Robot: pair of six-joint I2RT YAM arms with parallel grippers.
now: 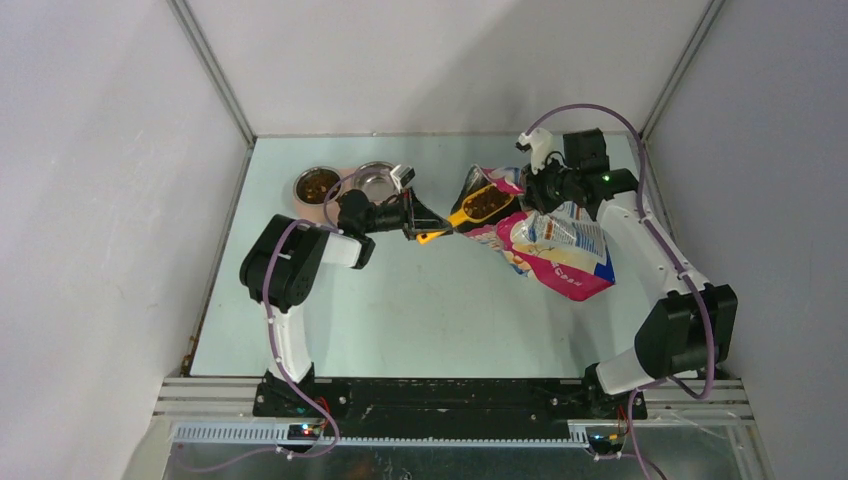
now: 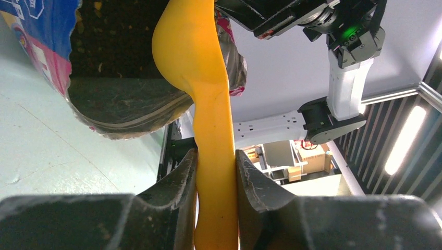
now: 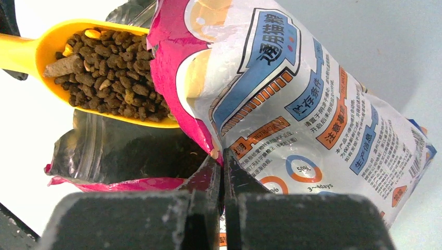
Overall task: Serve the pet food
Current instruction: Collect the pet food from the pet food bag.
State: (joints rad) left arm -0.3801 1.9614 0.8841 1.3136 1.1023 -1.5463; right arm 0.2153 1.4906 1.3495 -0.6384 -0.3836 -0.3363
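A: Quickly, where was the pet food [image 3: 104, 78]?

B: Heaped in the orange scoop [image 1: 484, 204], which sat right at the mouth of the bag [image 1: 560, 250], around 2 o'clock on the table [image 1: 420, 310]. More showed dark inside the bag. Some already lay in the left bowl [image 1: 297, 186] of the pink feeder [image 1: 345, 178] at 11 o'clock.

A: Grippers?

B: The left gripper [image 2: 216, 172] was partway closed, both jaws pressed on the scoop's handle. The right gripper [image 3: 223, 166] was fully closed, pinching the bag's lip and holding the mouth open.

A: Step in hand?

B: My read was lifting the loaded scoop out and carrying it to the feeder.

A: How to do it well?

B: Keep the scoop level. The heap reached the rim, so any wrist roll would likely spill. Draw it back along the handle line, toward 9 o'clock, and clear the bag's lip before turning. The right side should hold the bag steady so the flap didn't knock the heap.

A: Which bowl?

B: The right bowl [image 1: 372, 184] looked like bare steel, so probably that one, at about 10 o'clock from the scoop. Tip slowly over its middle, not the rim.
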